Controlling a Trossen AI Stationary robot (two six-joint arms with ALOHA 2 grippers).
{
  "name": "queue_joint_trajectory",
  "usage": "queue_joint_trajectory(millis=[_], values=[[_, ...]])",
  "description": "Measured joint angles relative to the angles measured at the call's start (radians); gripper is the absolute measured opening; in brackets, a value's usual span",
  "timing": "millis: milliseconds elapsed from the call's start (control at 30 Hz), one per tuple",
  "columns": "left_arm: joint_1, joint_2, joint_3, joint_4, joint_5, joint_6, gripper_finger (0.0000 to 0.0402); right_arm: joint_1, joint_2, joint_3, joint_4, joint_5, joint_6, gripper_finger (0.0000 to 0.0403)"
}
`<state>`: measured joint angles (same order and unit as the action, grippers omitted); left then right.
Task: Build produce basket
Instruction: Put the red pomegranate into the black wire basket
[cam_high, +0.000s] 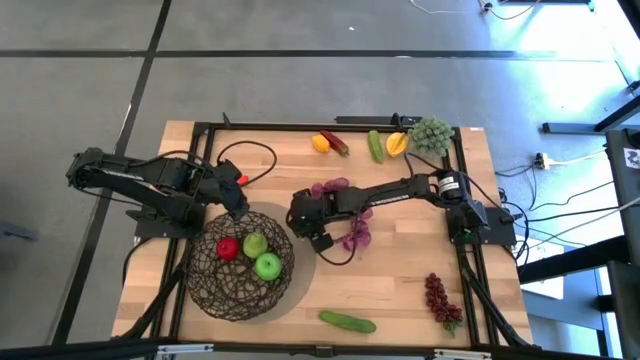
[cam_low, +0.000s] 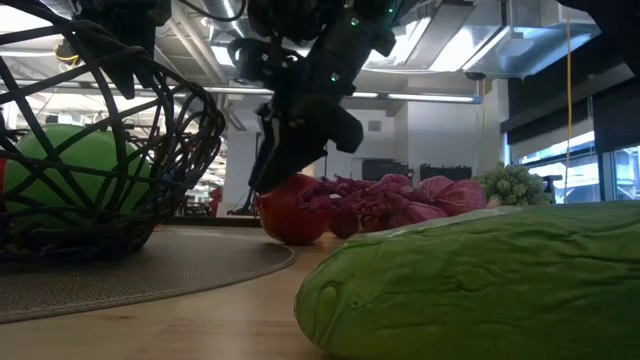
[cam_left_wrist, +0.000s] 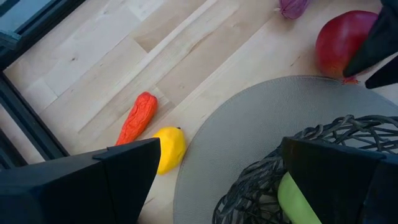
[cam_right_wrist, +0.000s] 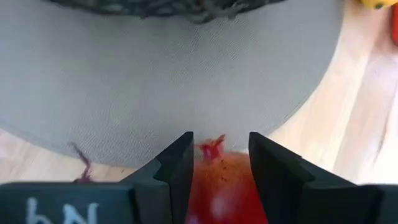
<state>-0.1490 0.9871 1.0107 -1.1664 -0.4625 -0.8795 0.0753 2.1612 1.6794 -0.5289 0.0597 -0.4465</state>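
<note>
Seen from above: wire-mesh basket (cam_high: 241, 262) on grey round mat (cam_high: 300, 272) at front-left of wooden table (cam_high: 180, 160), holding red apple (cam_high: 227, 249) and one green apple and one green pear. Left gripper (cam_high: 238, 208) poised over basket's far rim, fingers (cam_left_wrist: 124, 180) spread wide, nothing between them. Right gripper (cam_high: 318, 240) down just beside mat's right edge, fingers (cam_right_wrist: 177, 165) set either side of red pomegranate-like fruit (cam_right_wrist: 224, 186) w/ small crown; closed part-way around it, fruit resting on table in low view (cam_low: 293, 210) at mat's edge. Purple grape bunches (cam_high: 356, 232) right by that gripper, one nearer table's centre (cam_high: 330, 187). Along far edge: yellow fruit (cam_high: 320, 143) touching red chili (cam_high: 336, 145), green cucumber (cam_high: 375, 146), yellow-orange fruit (cam_high: 397, 144), pale green grape bunch (cam_high: 431, 135). Front edge: 2nd cucumber (cam_high: 348, 321) mid-front, filling low view's foreground (cam_low: 480, 280); dark-red grape bunch (cam_high: 440, 300) front-right. Left wrist cam: chili (cam_left_wrist: 138, 117) and yellow fruit (cam_left_wrist: 168, 148) lying beyond mat (cam_left_wrist: 249, 130), basket rim (cam_left_wrist: 292, 162) betw fingers
</note>
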Motion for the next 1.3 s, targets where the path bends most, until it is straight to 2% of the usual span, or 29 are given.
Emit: queue_joint_trajectory(millis=[467, 567, 733, 1300], values=[[0.000, 0.000, 0.000, 0.000, 0.000, 0.001, 0.0324, 0.000, 0.000, 0.000, -0.088, 0.002, -0.034, 0.0149], [0.000, 0.000, 0.000, 0.000, 0.000, 0.001, 0.0324, 0.000, 0.000, 0.000, -0.109, 0.008, -0.086, 0.0149], [0.000, 0.000, 0.000, 0.000, 0.000, 0.001, 0.0324, 0.000, 0.000, 0.000, -0.141, 0.079, -0.222, 0.0149], [0.000, 0.000, 0.000, 0.000, 0.000, 0.052, 0.0324, 0.006, 0.000, 0.000, -0.232, 0.081, -0.460, 0.0149]])
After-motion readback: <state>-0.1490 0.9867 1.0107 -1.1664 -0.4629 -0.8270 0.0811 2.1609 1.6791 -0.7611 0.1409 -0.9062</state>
